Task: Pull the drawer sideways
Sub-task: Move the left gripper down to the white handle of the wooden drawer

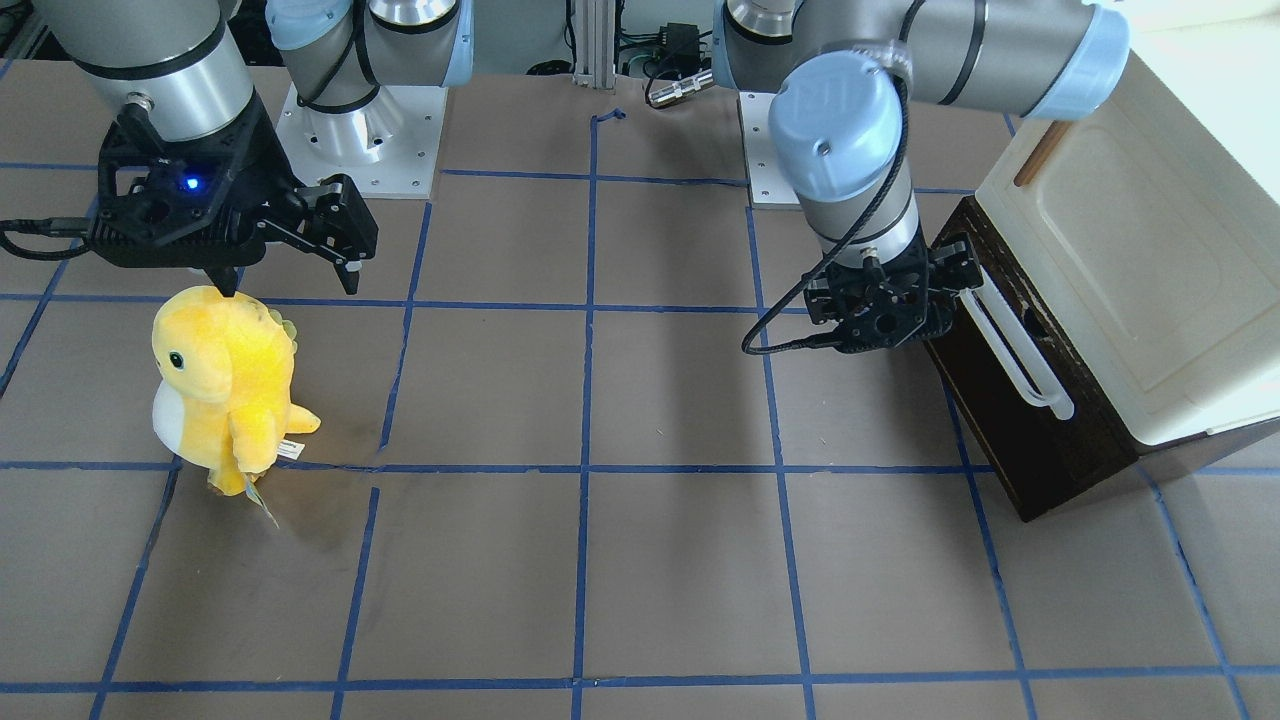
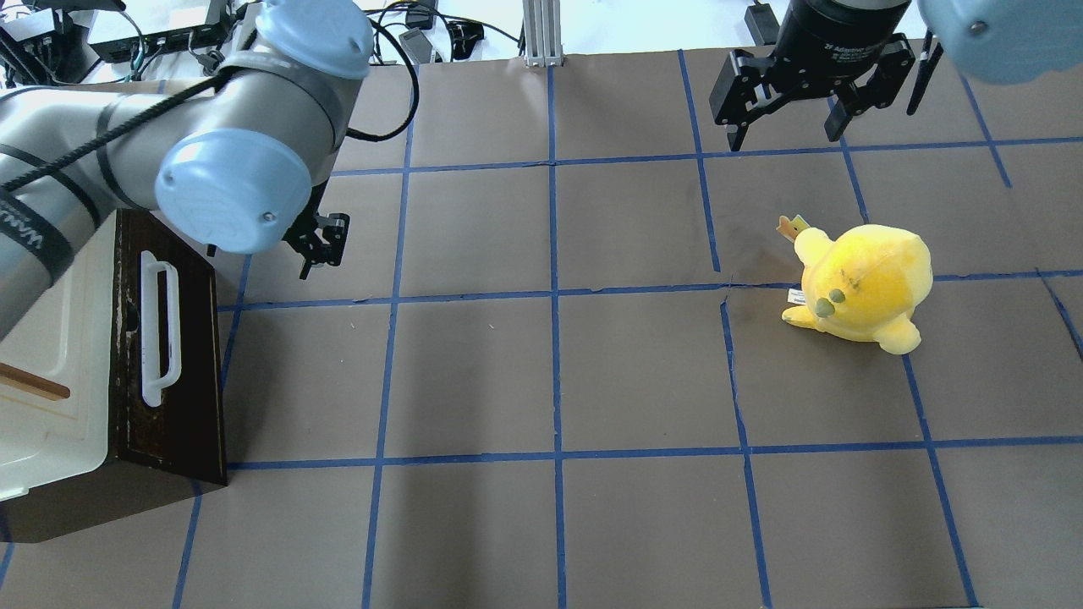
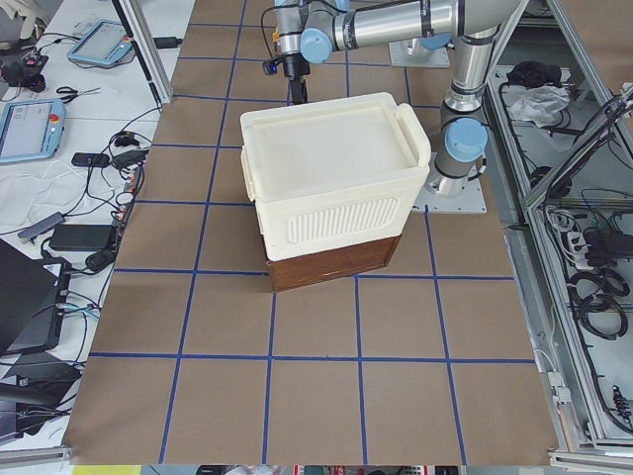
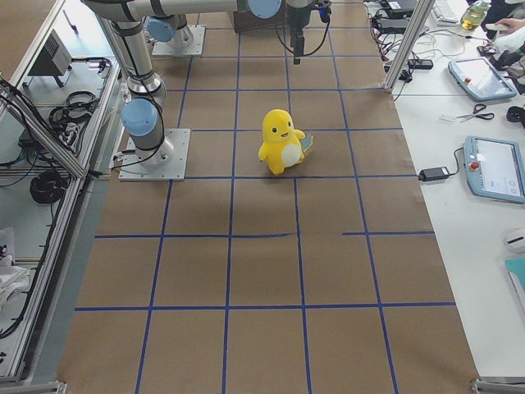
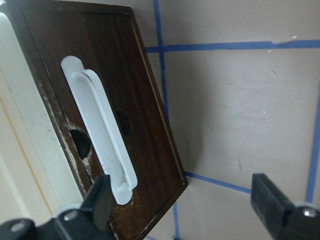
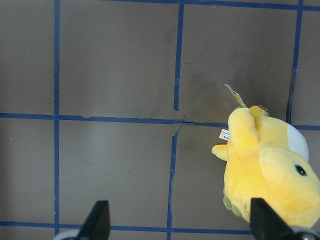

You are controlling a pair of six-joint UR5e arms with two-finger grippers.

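At the tabletop's (image 2: 550,381) left end, the wide drawer (image 2: 199,372) with dark brown wooden front and long white bar handle (image 2: 159,330) sits beneath a cream-white cabinet body (image 2: 51,406). Left hand (image 5: 181,192), released, hovers just beside the handle's end; right hand (image 2: 784,135), also released, hangs near a yellow plush toy (image 2: 863,288).

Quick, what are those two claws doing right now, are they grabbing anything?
Left gripper: open, holding nothing, next to the drawer handle.
Right gripper: open, holding nothing.
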